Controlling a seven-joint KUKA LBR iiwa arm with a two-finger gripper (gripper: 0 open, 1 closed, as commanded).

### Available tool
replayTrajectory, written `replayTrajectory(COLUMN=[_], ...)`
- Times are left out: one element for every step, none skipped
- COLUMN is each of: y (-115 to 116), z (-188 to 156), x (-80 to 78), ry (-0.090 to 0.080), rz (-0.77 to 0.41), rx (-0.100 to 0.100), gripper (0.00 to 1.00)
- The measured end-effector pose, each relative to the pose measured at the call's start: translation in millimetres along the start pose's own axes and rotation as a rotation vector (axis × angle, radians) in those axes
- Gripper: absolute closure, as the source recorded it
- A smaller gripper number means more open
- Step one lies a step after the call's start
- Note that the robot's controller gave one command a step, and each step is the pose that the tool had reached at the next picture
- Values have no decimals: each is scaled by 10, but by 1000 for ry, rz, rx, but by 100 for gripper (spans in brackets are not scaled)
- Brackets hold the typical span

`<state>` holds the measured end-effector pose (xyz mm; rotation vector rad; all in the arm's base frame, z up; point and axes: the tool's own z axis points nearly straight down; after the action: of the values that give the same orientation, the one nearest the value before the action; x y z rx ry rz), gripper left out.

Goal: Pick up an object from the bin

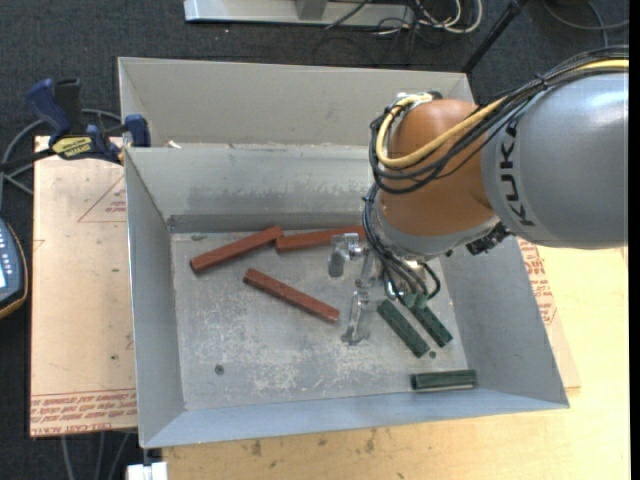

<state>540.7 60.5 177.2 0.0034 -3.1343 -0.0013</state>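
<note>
My gripper (pixel 352 288) hangs low over the middle right of the bin floor, its two metal fingers (pixel 345 257) standing apart and open, with bare floor between them. A red-brown bar (pixel 290 295) lies slanted just to the left, its right end close beside the lower finger. Another red-brown bar (pixel 310 239) lies near the back, its right end by the upper finger. Two dark green bars (pixel 405 328) lie side by side just right of the gripper, partly under the wrist.
A third red-brown bar (pixel 235 250) lies toward the back left. One more dark green bar (pixel 443 379) rests by the front wall at the right. The arm's orange cover and cables hang over the bin's right back part.
</note>
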Motion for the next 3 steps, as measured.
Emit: replayTrajectory(y=[-78,-76,-79], z=[1112,1061,1064], x=[-240,-258,-256], ry=[-2,-9,-8], rz=[82,84,85], rx=[0,-1,-1], gripper=[0,100,0])
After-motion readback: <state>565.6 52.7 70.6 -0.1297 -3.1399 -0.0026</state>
